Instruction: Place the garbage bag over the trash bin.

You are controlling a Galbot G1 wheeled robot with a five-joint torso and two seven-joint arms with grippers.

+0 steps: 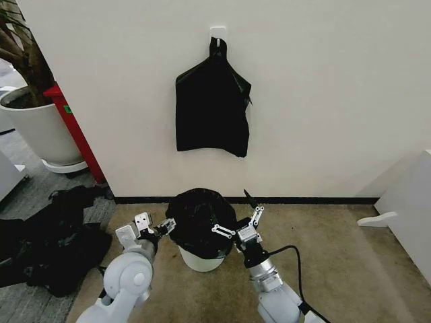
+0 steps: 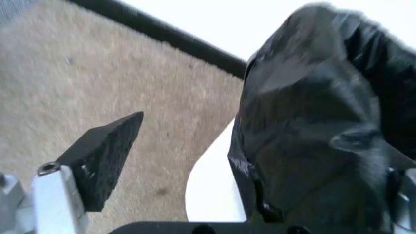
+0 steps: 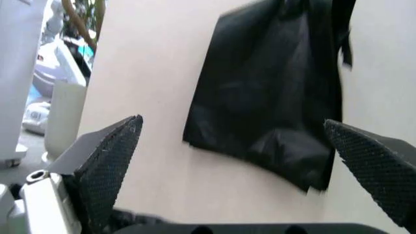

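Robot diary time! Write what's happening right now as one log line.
glossy black plastic garbage bag: draped over round cream-white trash bin | left gripper: at bag's left side, open | right gripper: at bag's right side, open, empty

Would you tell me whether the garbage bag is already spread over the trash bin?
Yes: the garbage bag covers the trash bin's top, hanging down its upper sides.

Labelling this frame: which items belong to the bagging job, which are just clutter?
Job: garbage bag draped over the bin; trash bin; left gripper at the bag's edge; right gripper, open beside it.

Clutter: hanging black bundle; black heap; plant pot.
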